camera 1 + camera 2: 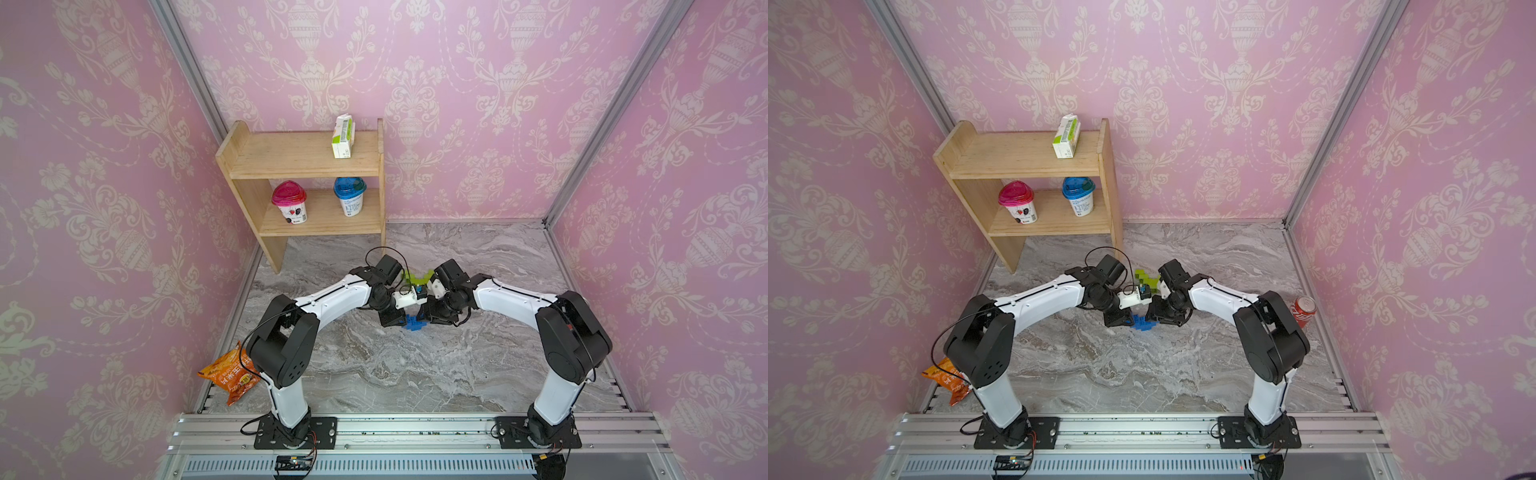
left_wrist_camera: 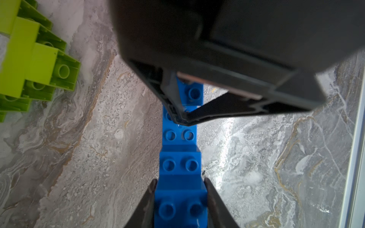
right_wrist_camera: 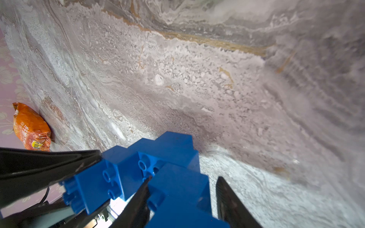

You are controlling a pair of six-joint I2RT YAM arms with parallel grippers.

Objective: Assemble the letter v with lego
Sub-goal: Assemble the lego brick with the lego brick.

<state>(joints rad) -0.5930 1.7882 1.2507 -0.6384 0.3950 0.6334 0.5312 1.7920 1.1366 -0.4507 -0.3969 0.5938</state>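
A stepped chain of blue lego (image 1: 413, 322) (image 1: 1142, 322) lies on the marble floor between my two grippers. In the left wrist view my left gripper (image 2: 180, 180) has both jaws pressed against the sides of the nearest blue brick (image 2: 180, 199). In the right wrist view my right gripper (image 3: 183, 178) straddles the other end of the blue chain (image 3: 177, 189). One finger touches the brick; the other finger (image 3: 229, 199) stands apart from it with marble showing in the gap. A lime-green lego assembly (image 1: 415, 275) (image 2: 29, 59) lies just behind the grippers.
A wooden shelf (image 1: 303, 166) at the back left carries a carton (image 1: 343, 137), a pink-lidded cup (image 1: 289, 203) and a blue-lidded cup (image 1: 350, 197). An orange snack bag (image 1: 230, 374) lies at the front left. A red soda can (image 1: 1304, 309) stands by the right wall.
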